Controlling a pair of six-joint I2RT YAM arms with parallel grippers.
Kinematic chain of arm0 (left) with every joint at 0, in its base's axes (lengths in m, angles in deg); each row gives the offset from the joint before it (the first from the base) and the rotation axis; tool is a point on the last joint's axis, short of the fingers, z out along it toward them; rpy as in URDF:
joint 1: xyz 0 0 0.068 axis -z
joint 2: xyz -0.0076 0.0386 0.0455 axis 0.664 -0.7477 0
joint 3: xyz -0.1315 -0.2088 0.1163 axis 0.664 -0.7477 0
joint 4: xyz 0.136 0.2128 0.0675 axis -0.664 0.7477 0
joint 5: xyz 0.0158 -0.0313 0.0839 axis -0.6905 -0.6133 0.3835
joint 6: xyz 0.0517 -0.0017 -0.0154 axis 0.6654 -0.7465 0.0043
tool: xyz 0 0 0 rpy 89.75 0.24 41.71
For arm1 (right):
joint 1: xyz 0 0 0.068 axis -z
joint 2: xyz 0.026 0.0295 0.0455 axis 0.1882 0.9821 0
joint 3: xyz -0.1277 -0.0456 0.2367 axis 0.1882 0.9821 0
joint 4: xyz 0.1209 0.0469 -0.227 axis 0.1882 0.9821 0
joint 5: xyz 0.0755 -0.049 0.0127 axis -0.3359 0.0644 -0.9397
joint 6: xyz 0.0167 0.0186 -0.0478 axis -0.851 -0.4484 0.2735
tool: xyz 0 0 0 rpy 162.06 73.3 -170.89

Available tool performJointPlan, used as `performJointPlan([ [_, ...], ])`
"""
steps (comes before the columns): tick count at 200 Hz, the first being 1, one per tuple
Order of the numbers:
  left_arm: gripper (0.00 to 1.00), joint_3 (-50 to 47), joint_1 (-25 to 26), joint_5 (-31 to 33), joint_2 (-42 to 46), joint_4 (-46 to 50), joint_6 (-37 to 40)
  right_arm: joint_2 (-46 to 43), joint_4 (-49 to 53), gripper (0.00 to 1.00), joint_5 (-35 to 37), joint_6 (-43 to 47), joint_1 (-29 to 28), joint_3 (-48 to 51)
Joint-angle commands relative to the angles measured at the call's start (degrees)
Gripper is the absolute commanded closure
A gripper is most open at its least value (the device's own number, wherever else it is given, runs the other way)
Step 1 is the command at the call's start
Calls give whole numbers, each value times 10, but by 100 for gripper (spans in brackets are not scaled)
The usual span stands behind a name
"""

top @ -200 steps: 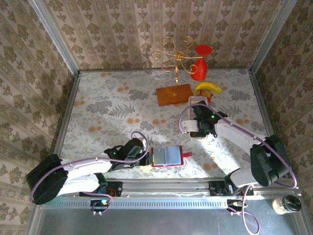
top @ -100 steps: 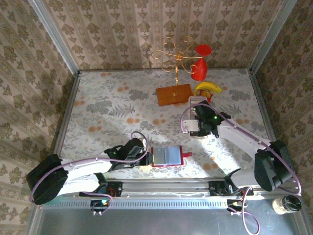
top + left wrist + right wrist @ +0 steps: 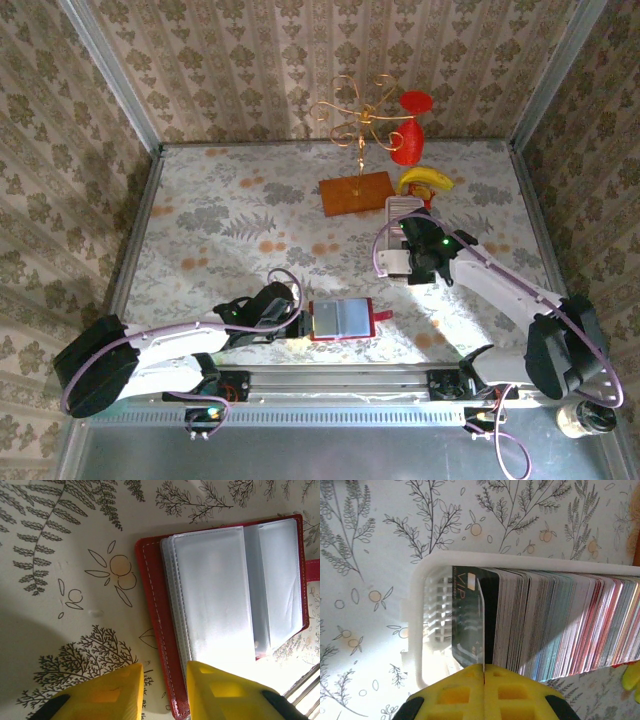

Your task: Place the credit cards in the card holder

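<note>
The dark VIP card (image 3: 468, 615), fronting the credit cards (image 3: 560, 625) in the white tray (image 3: 417, 630), is clenched edgewise by the right gripper (image 3: 484, 672), judged light, stiff, slippery, while the open card holder (image 3: 215, 595) is straddled by the left gripper (image 3: 162, 690), jaws parted.

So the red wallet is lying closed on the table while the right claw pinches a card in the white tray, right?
No: the red wallet lies open, clear pockets up, as the left wrist view shows. The right claw does pinch a card in the white tray.
</note>
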Motion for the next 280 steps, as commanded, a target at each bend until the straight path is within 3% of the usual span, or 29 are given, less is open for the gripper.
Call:
performJointPlan([
  [1, 71, 0, 1, -7, -4, -4, -3, -18, 48, 100, -31, -22, 1, -29],
  [34, 71, 5, 1, -7, -3, 0, -1, -36, 78, 100, -39, -40, -3, -37],
  [66, 71, 8, 1, -4, 3, 8, 0, -65, 120, 100, -65, -128, -8, -59],
  [111, 65, 13, 1, 6, 25, 31, 1, -81, 161, 100, -113, -509, -20, -137],
  [150, 53, 15, 1, 13, 38, 43, -2, -127, 132, 100, -158, -821, -35, -88],
  [170, 52, 21, 1, 12, 37, 49, -5, -177, 77, 100, -196, -948, -36, -28],
  [197, 47, 23, 2, 14, 35, 47, -8, -242, -84, 100, -278, -1150, -47, 99],
  [214, 44, 29, 2, 14, 27, 50, -6, -267, -174, 100, -259, -1243, -86, 171],
  [247, 39, 43, -1, 19, 16, 66, 6, -266, -278, 100, -176, -1303, -170, 233],
  [280, 38, 56, 0, 21, 8, 75, 9, -245, -319, 100, -154, -1323, -188, 257],
])
